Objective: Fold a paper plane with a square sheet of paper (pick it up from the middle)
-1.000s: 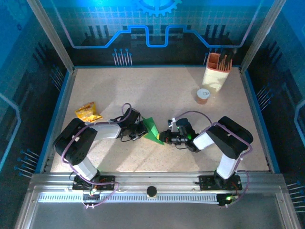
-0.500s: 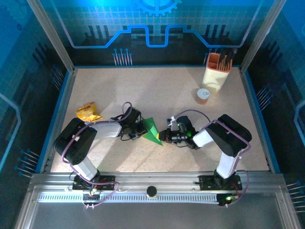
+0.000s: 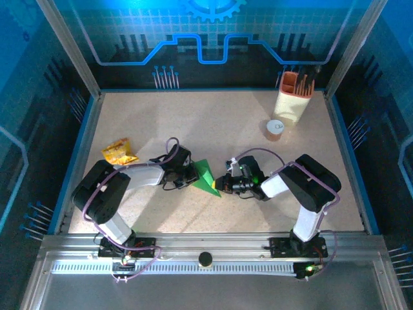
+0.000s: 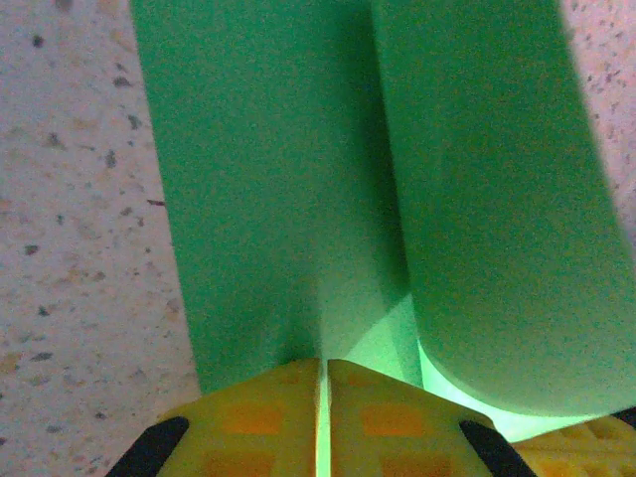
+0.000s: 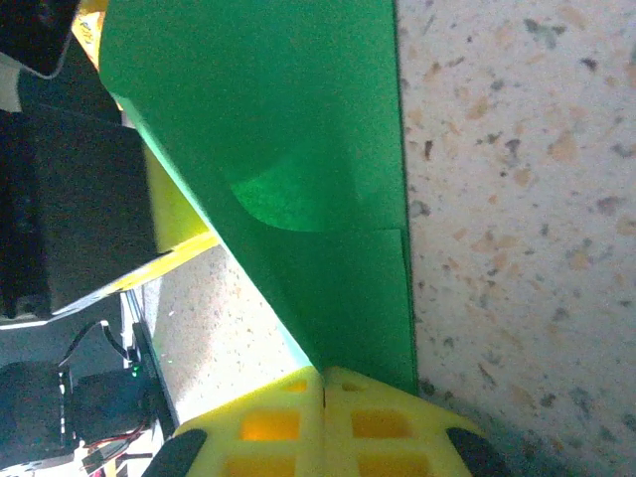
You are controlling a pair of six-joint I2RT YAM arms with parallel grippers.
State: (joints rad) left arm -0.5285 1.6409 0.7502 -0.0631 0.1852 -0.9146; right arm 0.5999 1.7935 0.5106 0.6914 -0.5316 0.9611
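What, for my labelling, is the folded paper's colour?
The paper is plain bright green, clearest in the left wrist view.

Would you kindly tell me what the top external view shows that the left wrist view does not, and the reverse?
Top external: the whole table, both arms meeting at the green sheet of paper, the right gripper at its right side, a yellow snack packet at left, a holder and small lidded cup far right. Left wrist: yellow fingers nearly shut over the sheet, a crease up its middle, a flap curling on the right. Shared: the sheet, the left gripper and the speckled table.
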